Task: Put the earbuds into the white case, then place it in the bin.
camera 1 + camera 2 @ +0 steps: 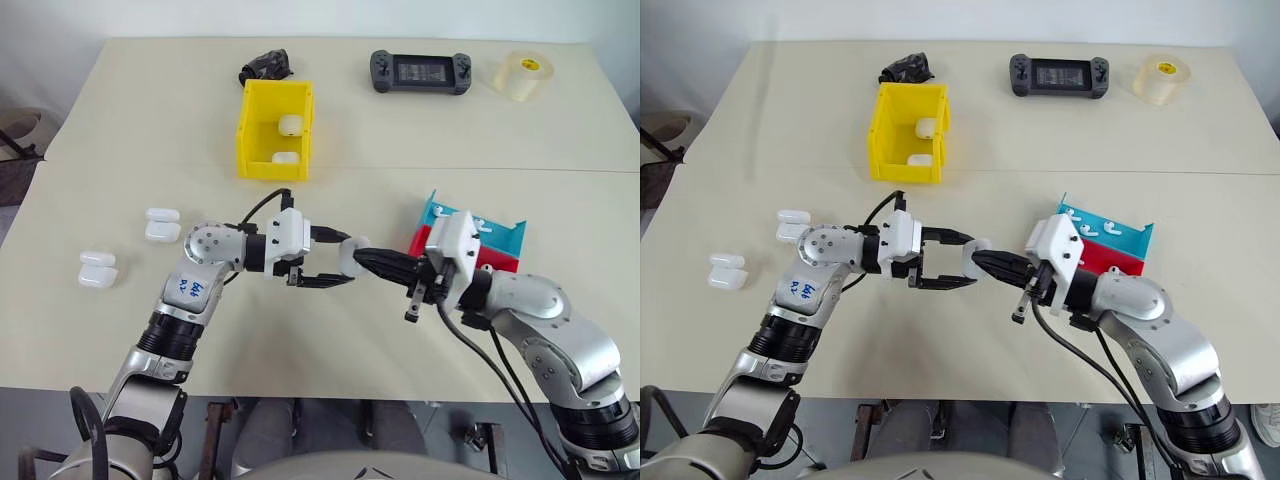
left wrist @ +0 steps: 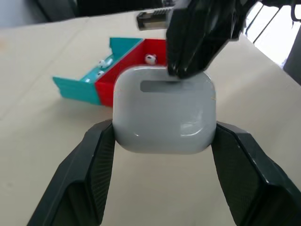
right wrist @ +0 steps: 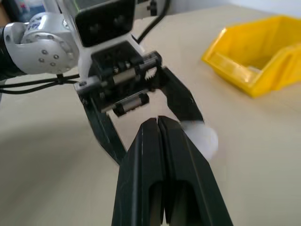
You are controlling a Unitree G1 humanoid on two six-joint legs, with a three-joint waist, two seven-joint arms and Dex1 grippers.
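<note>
The left gripper (image 2: 164, 141) clamps the glossy, rounded white case (image 2: 164, 113) above the table (image 1: 330, 330), near its middle. The left wrist view reveals tiny earbuds (image 2: 149, 58) in the red tray (image 2: 136, 70) beyond. The right gripper (image 3: 157, 123), fingers pressed together, touches the case's top. The yellow bin (image 1: 275, 128) sits farther back.

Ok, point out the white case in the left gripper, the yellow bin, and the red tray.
white case (image 2: 163, 110): left wrist view, its front face.
yellow bin (image 1: 272, 168): left eye view, its near wall.
red tray (image 2: 134, 63): left wrist view, its side wall.
</note>
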